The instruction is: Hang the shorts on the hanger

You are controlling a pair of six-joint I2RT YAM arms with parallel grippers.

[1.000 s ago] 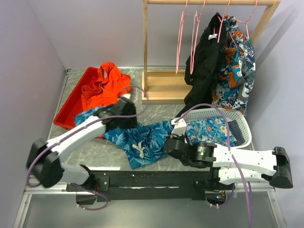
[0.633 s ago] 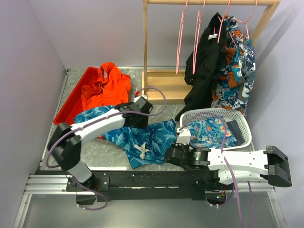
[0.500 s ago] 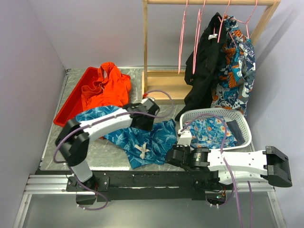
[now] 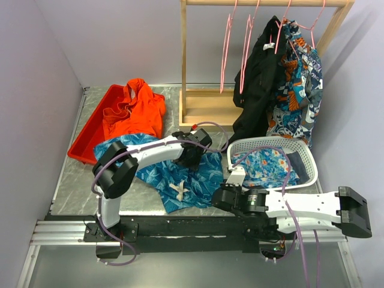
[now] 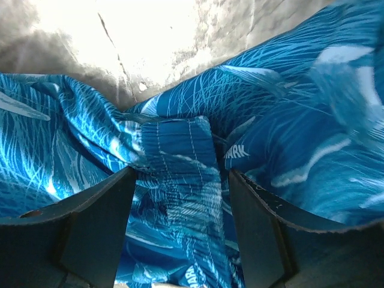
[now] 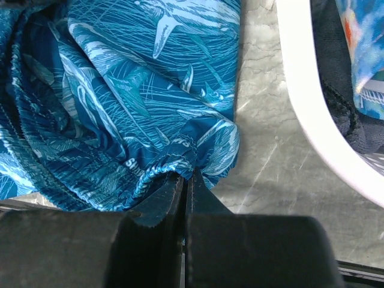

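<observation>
Teal fabric of the shorts [image 6: 150, 102] is pinched at a hem fold between the closed right fingers [image 6: 207, 204]. The left fingers [image 5: 96, 222] stand apart, straddling a raised fold of the same cloth. The shorts lie spread on the desk [image 4: 75, 180], between the red bin [image 4: 87, 132] and the white basket [image 4: 309, 165].

Your shorts [image 4: 174, 171] lie crumpled on the tabletop [image 4: 78, 186], teal-blue with a paler leafy print, spread from the left toward the middle. Their white drawstring [image 4: 178, 189] shows near the front edge. Well behind them, four pink hangers [image 4: 226, 51] hang from the wooden rail [image 4: 264, 2].
</observation>
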